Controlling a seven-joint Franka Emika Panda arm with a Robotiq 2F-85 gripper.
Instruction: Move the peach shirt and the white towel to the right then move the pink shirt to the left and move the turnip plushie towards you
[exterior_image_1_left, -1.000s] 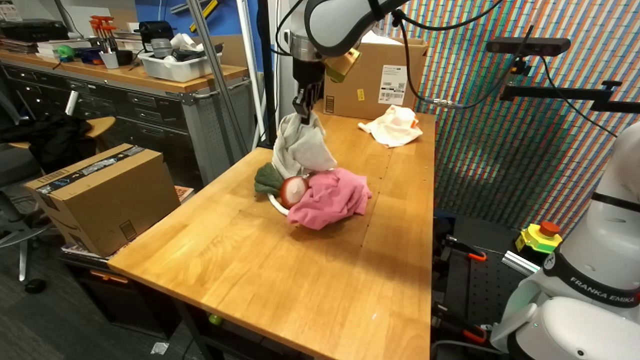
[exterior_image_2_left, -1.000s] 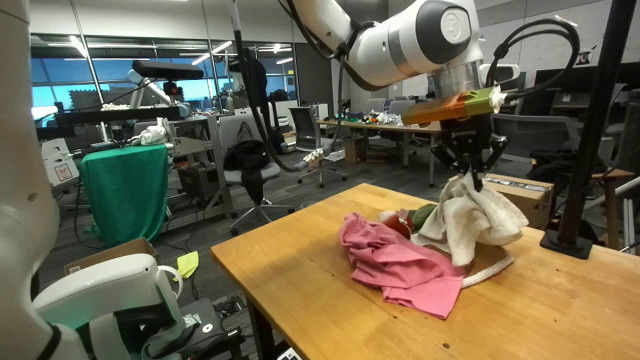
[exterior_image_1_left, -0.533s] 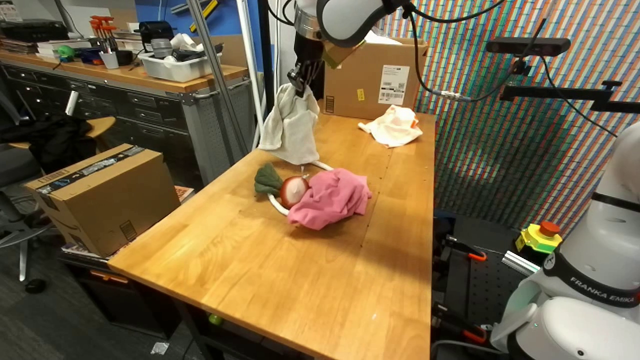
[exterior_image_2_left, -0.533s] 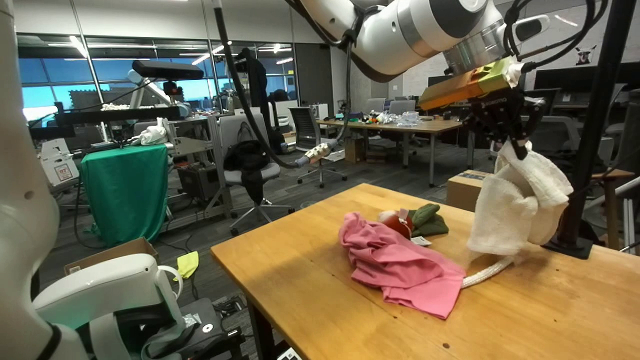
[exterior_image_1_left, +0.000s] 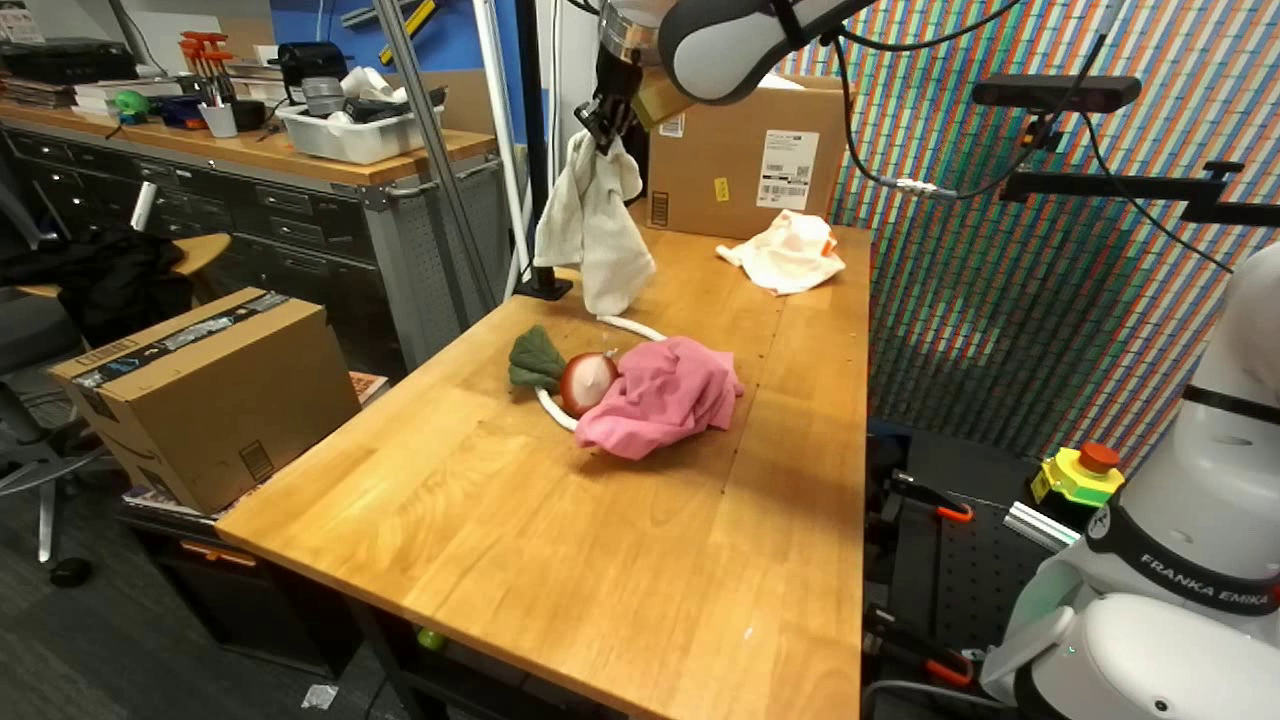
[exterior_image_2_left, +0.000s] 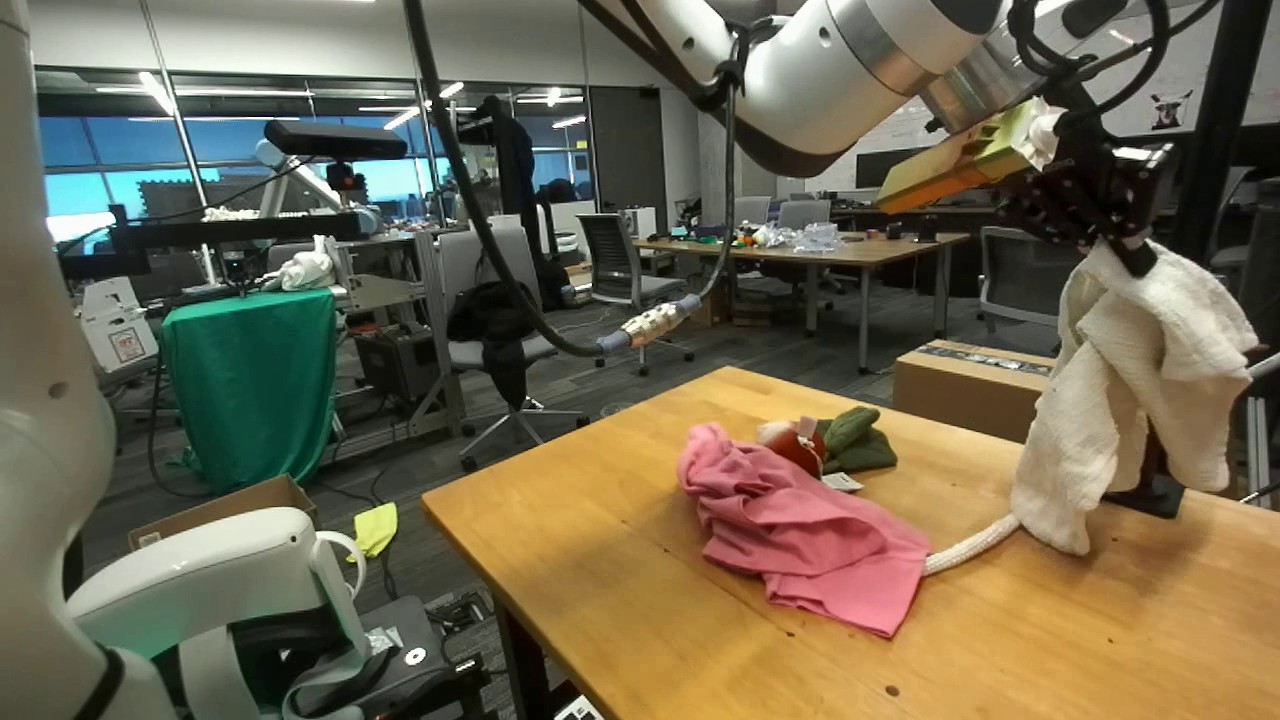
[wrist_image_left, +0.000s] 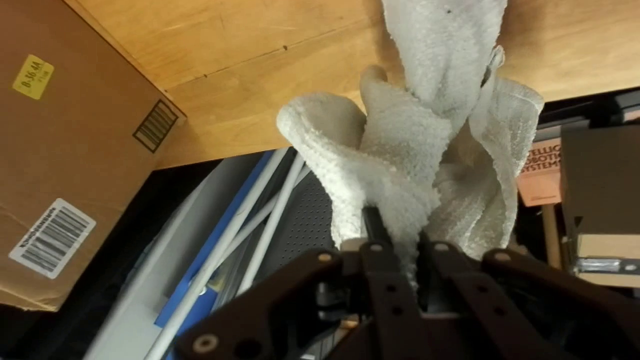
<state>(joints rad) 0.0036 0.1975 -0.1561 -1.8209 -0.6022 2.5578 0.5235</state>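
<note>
- The tool pinches a gathered fold of the towel, which hangs over the table at upper centre in an exterior view.
- The step in hand is probably carrying it across to the peach shirt, at upper right of centre near the box and seemingly moved already.
- Grip is the first worry: only a bunched strip sits in the pinch while other folds hang loose, and a layer working free could drop the towel short of its mark.
- Its low hem poses another: the tip dangles just beside the cord, lower right in an exterior view, and whether they touch cannot be told. A snag could tug the pink shirt, whose edge meets the cord.
- The black pole shows behind the towel at right in an exterior view; a careless swing could bring cloth or tool against it.
- Overshooting toward the box could shove it, or land the towel on the peach shirt in one heap.
- Near the centre of the frame, the plushie lies against the pink shirt, apparently partly covered. Neither of their moves looks done; dragging the shirt might roll the plushie along, since the two seem in contact.
</note>
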